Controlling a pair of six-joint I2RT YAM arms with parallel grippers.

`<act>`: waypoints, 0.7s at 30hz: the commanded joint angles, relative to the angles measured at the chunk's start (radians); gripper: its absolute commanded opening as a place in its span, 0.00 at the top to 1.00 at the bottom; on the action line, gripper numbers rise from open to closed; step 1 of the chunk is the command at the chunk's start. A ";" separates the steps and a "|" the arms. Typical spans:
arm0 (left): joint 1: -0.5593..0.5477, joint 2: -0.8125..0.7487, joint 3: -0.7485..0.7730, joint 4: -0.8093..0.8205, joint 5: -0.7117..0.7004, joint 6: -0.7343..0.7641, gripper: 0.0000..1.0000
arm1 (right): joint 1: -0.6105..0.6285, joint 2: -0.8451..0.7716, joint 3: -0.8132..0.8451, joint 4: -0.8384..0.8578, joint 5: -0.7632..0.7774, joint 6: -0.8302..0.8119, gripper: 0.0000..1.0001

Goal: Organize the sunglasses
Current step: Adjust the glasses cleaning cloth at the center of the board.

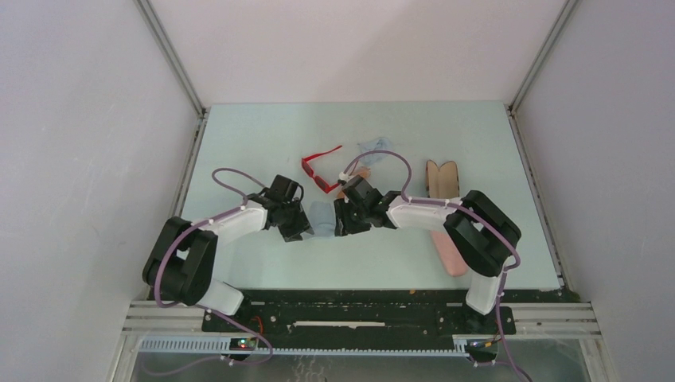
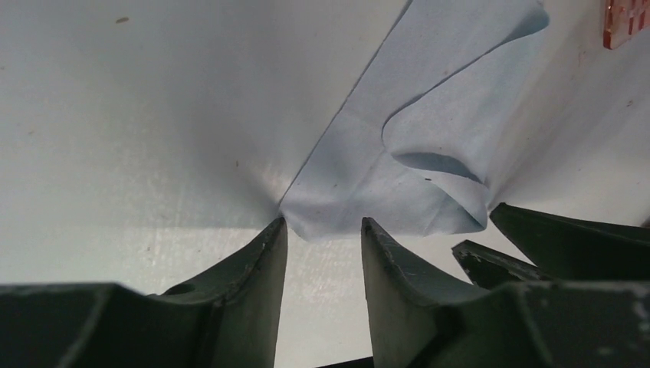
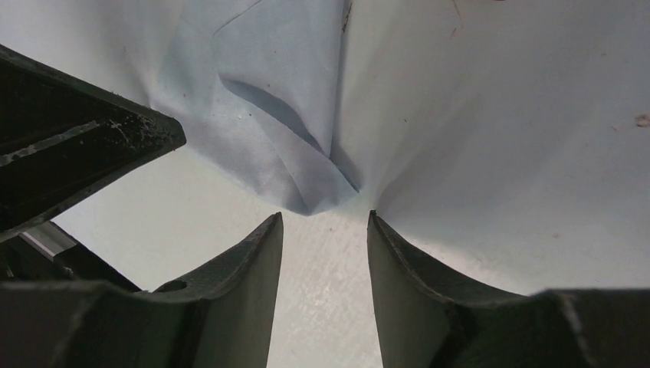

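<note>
In the overhead view both arms meet at the middle of the bench [image 1: 239,151], over a pale blue cloth [image 1: 322,218] lying there. The left pincer [image 2: 322,230] is spread, its tips at the cloth's near edge with bare bench showing in the gap. The right pincer [image 3: 326,221] is spread too, its tips just short of the cloth's folded corner. The two pincers sit close together, each showing at the edge of the other's wrist view.

The red sunglasses [image 1: 320,170] lie just above centre, apart from both pincers. The slim orange-lensed pair [image 1: 358,173] seems to lie just right of them, partly under the right arm's cable, though it is too small to be sure. An open plaid case [image 1: 442,178] lies toward the upper right, and a pink case [image 1: 450,253] lies just in front of it. Bare bench stretches along the left side and the far edge.
</note>
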 commanded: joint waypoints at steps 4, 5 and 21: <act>0.005 0.077 -0.045 0.083 -0.028 -0.032 0.72 | -0.008 0.031 0.060 0.051 -0.018 0.044 0.58; 0.005 0.078 -0.045 0.083 -0.030 -0.031 0.77 | -0.008 0.030 0.058 0.053 -0.016 0.045 0.61; 0.004 -0.130 0.329 -0.168 0.005 0.079 1.00 | -0.092 -0.169 0.228 -0.201 -0.063 0.038 1.00</act>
